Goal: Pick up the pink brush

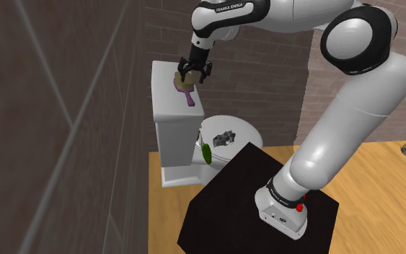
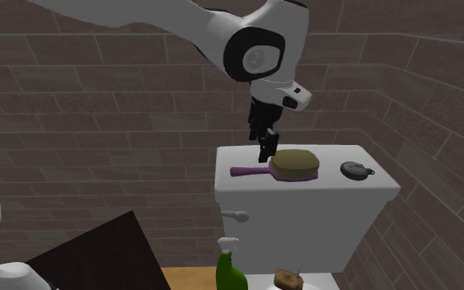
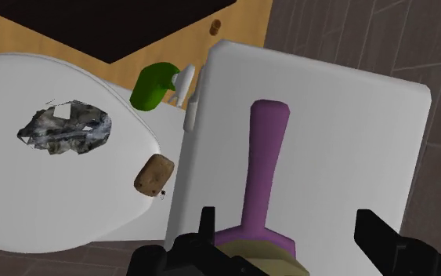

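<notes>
Hand: our hand [image 1: 194, 75] hangs fingers-down over the tank lid [image 3: 352, 133], spread wide and gripping nothing
Brush: the pink-purple brush [image 3: 267, 161] lies flat about mid-lid, its handle running lengthways towards one short edge
Fingers: the black fingers [image 3: 383, 235] stand either side of the olive bristle head [image 2: 296, 163], one close to it and the other apart from it
Why here: we judge the head's bulk gives us more to pinch than the slim handle
Neighbour: a small dark object [image 2: 355, 170] sits near the other short edge, well apart, so it shouldn't crowd us
Next: we'd ease down, centre, then close
</notes>
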`<move>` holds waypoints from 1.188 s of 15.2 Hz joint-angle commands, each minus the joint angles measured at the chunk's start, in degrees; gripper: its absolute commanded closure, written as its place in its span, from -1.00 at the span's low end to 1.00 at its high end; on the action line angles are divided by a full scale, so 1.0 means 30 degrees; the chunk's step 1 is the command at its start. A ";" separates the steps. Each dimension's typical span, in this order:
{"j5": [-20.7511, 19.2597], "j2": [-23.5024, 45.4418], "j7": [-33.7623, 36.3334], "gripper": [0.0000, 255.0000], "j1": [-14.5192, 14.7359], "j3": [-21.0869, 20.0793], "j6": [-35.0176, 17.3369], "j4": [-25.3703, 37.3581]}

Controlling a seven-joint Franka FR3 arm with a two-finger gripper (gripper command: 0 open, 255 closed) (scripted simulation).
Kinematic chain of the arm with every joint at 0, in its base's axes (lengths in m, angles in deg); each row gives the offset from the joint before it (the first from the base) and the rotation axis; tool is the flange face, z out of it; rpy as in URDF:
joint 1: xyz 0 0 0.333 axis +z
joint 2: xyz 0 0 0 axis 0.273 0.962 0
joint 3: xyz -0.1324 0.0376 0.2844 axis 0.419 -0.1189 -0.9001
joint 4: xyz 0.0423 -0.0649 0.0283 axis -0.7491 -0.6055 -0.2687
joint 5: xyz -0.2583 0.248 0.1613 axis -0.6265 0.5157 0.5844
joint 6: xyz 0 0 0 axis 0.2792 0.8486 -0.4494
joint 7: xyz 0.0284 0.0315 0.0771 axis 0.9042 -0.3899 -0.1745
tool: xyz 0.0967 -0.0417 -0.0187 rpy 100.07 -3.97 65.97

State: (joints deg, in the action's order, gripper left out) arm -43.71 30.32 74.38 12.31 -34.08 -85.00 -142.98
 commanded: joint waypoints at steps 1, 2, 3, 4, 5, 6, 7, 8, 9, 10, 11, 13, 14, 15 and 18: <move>0.0240 0.1602 0.0389 -1.00 -0.0113 0.0098 -0.0014 0.1158; 0.0363 0.2347 0.0552 -1.00 -0.0187 0.0154 -0.0009 0.1692; 0.0423 0.2703 0.0630 -1.00 -0.0225 0.0178 -0.0001 0.1952; 0.0449 0.2791 0.0588 -1.00 -0.0226 0.0171 -0.0228 0.1809; 0.0476 0.2883 0.0546 -1.00 -0.0225 0.0164 -0.0455 0.1671; 0.0504 0.2978 0.0504 -1.00 -0.0225 0.0157 -0.0681 0.1537; 0.0533 0.3076 0.0461 -1.00 -0.0225 0.0150 -0.0906 0.1407; 0.0563 0.3178 0.0418 -1.00 -0.0226 0.0142 -0.1129 0.1282; 0.0593 0.3284 0.0374 -1.00 -0.0226 0.0135 -0.1352 0.1161; 0.0625 0.3393 0.0329 -1.00 -0.0227 0.0127 -0.1574 0.1044; 0.0642 0.3453 0.0304 -1.00 -0.0227 0.0122 -0.1703 0.0974; 0.0640 0.3444 0.0304 1.00 -0.0230 0.0124 -0.1680 0.0987; 0.0640 0.3448 0.0300 1.00 -0.0232 0.0125 -0.1680 0.0991; 0.0641 0.3445 0.0295 1.00 -0.0234 0.0126 -0.1684 0.0983; 0.0641 0.3453 0.0283 1.00 -0.0247 0.0133 -0.1645 0.1026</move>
State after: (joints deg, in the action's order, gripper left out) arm -41.85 40.56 75.23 11.47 -33.56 -89.86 -139.78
